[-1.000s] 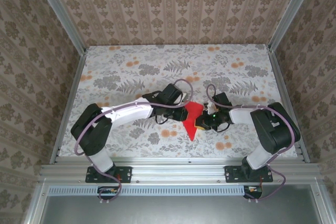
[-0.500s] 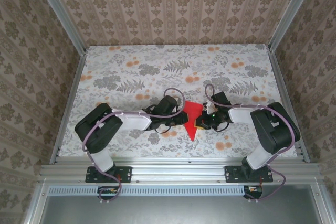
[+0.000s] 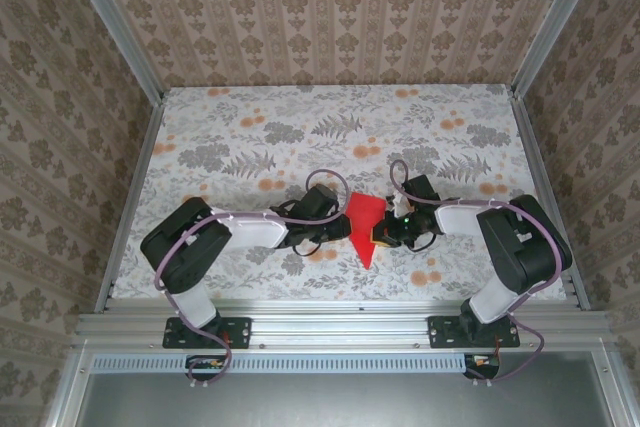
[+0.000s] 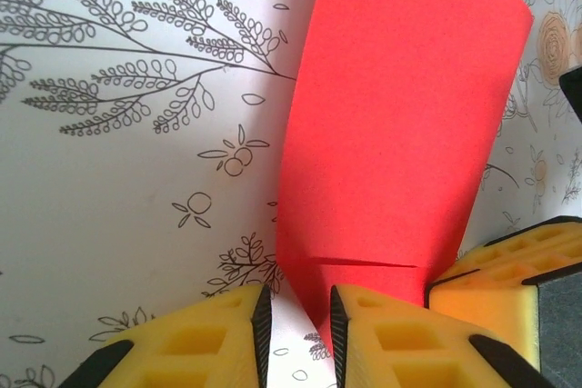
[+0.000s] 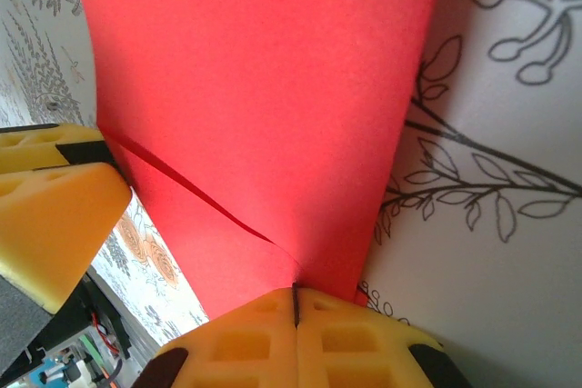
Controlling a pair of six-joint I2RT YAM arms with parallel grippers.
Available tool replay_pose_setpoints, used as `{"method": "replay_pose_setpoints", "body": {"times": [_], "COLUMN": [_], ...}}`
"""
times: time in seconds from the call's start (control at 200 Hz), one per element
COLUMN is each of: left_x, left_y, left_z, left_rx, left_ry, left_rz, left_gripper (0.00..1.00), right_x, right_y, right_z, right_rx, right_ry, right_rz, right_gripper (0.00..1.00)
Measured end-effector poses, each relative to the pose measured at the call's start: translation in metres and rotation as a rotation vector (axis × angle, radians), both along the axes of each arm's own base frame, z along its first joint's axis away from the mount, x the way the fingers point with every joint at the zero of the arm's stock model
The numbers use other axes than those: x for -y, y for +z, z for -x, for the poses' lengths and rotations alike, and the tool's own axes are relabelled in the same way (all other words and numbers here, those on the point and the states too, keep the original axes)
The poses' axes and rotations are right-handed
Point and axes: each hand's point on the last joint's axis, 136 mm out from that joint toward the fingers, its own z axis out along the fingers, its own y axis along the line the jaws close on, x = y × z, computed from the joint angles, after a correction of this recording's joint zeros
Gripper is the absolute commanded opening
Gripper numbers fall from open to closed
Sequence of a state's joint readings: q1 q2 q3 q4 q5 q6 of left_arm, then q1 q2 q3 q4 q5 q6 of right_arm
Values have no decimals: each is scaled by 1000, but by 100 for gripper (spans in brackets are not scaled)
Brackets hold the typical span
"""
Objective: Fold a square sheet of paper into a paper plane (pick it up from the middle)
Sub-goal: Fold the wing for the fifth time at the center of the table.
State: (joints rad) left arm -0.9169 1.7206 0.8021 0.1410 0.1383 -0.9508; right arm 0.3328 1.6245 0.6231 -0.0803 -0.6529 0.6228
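Observation:
The square sheet of paper [image 3: 365, 226] is bright red and folded into a wedge with its point towards the near edge, like a rough paper plane. It lies between the two grippers at the middle of the table. My right gripper [image 5: 296, 295] is shut on the paper's [image 5: 264, 88] right side, where a fold line runs into the jaws. My left gripper [image 4: 300, 302] stands open at a narrow gap, low over the table. The paper's [image 4: 391, 134] left edge reaches into that gap without being pinched. From above, the left gripper [image 3: 343, 230] and right gripper [image 3: 387, 235] flank the wedge.
The table [image 3: 250, 127] wears a floral cloth with grey leaves and small orange flowers. Patterned walls and metal frame rails [image 3: 130, 47] close in the left, right and back. The right gripper's yellow finger [image 4: 509, 270] sits close beside the left one.
My left arm has swung down and in, bringing its gripper to the paper's left edge. The right gripper has closed fully on the paper. The paper has barely shifted.

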Motion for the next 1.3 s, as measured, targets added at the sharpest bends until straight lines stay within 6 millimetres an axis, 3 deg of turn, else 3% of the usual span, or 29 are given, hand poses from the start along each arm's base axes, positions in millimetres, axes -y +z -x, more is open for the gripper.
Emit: {"method": "replay_pose_setpoints", "body": {"times": [0.18, 0.765, 1.075, 1.3], "left_x": [1, 6, 5, -10], "left_y": [1, 6, 11, 15], "left_z": [-1, -2, -3, 2], "left_rx": [3, 6, 12, 22], "left_ry": [0, -15, -55, -74], "left_rz": [3, 16, -25, -97], "left_gripper": [28, 0, 0, 0], "right_x": [0, 0, -2, -13], "right_y": [0, 1, 3, 9], "right_z": [0, 0, -4, -8], "right_rx": [0, 8, 31, 66], "right_ry": [1, 3, 7, 30], "right_rz": [7, 30, 88, 116], "right_gripper": [0, 0, 0, 0]}}
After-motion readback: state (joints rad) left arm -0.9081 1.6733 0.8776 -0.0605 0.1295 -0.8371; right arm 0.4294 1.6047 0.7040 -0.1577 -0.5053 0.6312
